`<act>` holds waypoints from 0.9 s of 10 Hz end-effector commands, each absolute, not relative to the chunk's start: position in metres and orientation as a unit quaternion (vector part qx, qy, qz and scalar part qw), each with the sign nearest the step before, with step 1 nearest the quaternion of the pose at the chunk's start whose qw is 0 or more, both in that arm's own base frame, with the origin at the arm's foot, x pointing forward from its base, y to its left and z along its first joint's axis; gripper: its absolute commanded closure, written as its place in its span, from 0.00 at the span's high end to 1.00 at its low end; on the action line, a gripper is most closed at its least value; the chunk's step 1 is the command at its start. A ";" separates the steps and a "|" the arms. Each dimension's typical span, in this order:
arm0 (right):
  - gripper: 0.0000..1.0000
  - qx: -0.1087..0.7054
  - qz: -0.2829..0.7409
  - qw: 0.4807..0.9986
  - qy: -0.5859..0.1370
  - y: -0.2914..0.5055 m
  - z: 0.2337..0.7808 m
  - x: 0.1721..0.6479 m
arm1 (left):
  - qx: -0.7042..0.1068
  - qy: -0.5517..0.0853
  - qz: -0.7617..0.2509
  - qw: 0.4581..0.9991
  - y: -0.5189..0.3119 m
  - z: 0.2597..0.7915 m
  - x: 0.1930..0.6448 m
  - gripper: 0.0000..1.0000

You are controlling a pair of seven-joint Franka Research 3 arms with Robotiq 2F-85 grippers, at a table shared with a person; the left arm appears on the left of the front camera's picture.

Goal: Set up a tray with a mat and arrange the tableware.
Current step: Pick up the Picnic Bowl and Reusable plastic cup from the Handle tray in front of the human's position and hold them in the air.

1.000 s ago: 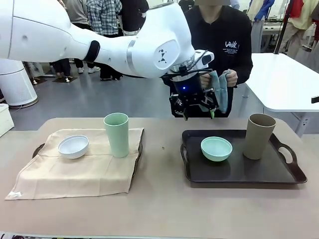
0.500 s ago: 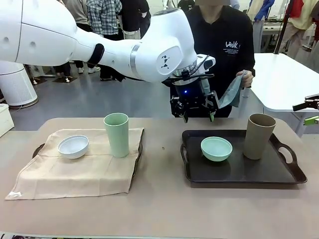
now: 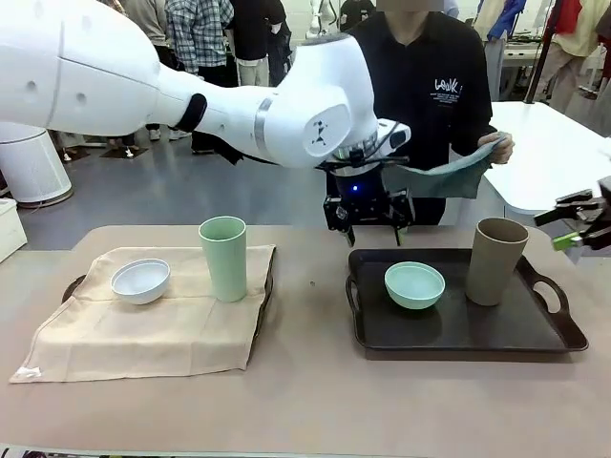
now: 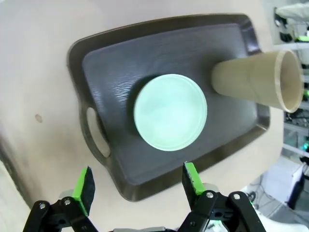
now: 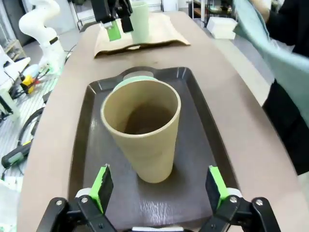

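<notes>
A dark tray (image 3: pixel 449 329) at the right holds a mint green bowl (image 3: pixel 414 284) and a tan cup (image 3: pixel 496 260). My left gripper (image 3: pixel 370 221) hangs open above that tray's far left corner; its wrist view looks down on the mint bowl (image 4: pixel 170 118) and the tan cup (image 4: pixel 256 79). My right gripper (image 3: pixel 578 229) is open at the right edge, just short of the tan cup (image 5: pixel 142 130). At the left, a beige mat (image 3: pixel 143 334) covers a second tray and carries a white bowl (image 3: pixel 140 281) and a mint green cup (image 3: pixel 223 258). The person holds a teal cloth (image 3: pixel 449 176) spread in both hands.
The person stands at the far side, behind the dark tray. A bare strip of table (image 3: pixel 305 315) runs between the two trays. Another white table (image 3: pixel 544 153) stands at the back right.
The person has unfolded the teal cloth and spread it out to the right. My right gripper has come in from the right edge. My left gripper has sunk slightly.
</notes>
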State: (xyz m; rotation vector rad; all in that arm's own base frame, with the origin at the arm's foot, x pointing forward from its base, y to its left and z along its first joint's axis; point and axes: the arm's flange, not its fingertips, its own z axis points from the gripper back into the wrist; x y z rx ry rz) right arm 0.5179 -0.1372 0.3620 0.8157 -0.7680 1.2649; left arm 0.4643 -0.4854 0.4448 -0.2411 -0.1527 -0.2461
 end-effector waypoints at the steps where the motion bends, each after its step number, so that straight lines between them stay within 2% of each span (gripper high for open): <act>1: 1.00 0.360 0.555 0.685 -0.306 -0.124 0.347 0.522 | -0.093 -0.071 -0.087 0.989 -0.506 0.433 0.471 0.94; 5: 1.00 0.376 0.556 0.681 -0.293 -0.116 0.330 0.532 | -0.075 -0.056 -0.084 0.992 -0.519 0.412 0.478 0.94; 9: 1.00 0.425 0.567 0.653 -0.268 -0.097 0.324 0.527 | -0.067 -0.049 -0.073 0.994 -0.519 0.401 0.486 0.94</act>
